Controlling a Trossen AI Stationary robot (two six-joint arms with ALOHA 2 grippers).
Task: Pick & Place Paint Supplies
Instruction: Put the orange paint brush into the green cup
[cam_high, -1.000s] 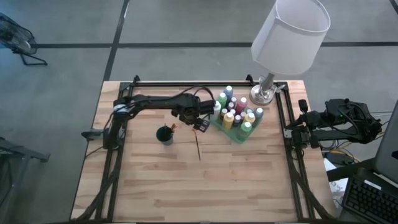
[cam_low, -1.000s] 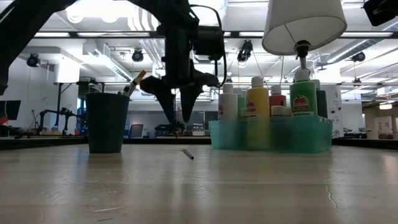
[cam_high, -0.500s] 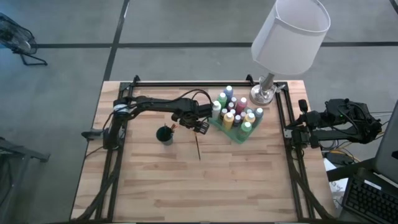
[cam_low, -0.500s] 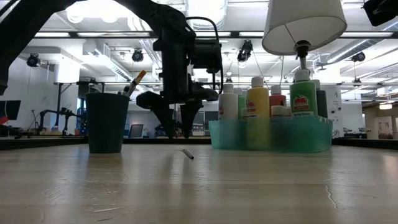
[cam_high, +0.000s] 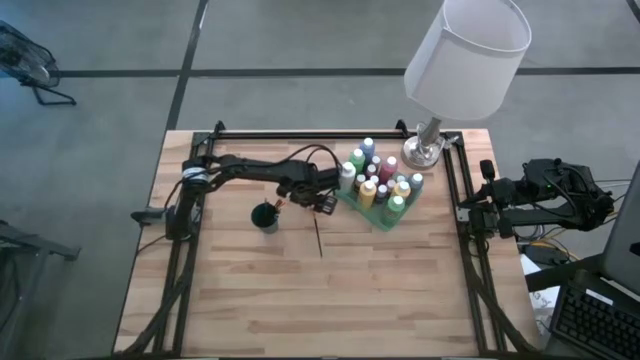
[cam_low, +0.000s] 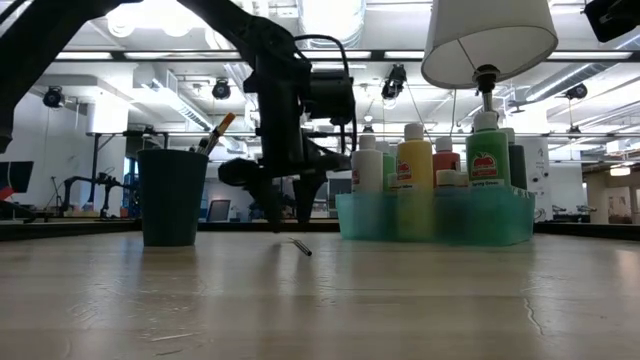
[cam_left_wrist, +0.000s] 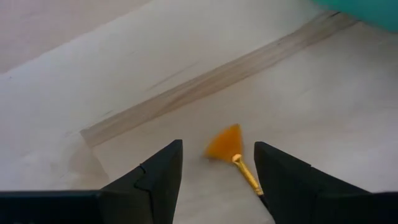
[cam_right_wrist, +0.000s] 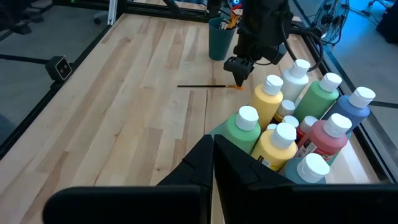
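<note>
The right tool (cam_right_wrist: 213, 149) has its fingers pressed together to the right of the bottles (cam_right_wrist: 292, 134) in the tray (cam_right_wrist: 219, 129). Farther off, the left tool (cam_right_wrist: 238, 74) points down over the orange bristle end of a brush (cam_right_wrist: 205, 86) lying on the table (cam_right_wrist: 124, 106); a cup (cam_right_wrist: 219, 38) stands beyond.

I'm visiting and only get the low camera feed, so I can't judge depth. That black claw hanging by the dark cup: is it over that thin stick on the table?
Observer: Yes. The left gripper is open, straddling the orange bristle end of the brush.
Operator: Is the stick touching the cup?
Observer: No. From above, the brush lies apart from the dark cup, between it and the green tray.
Operator: Is there a second claw?
Observer: The right gripper is shut, parked off the table's right edge, facing the paint bottles.
</note>
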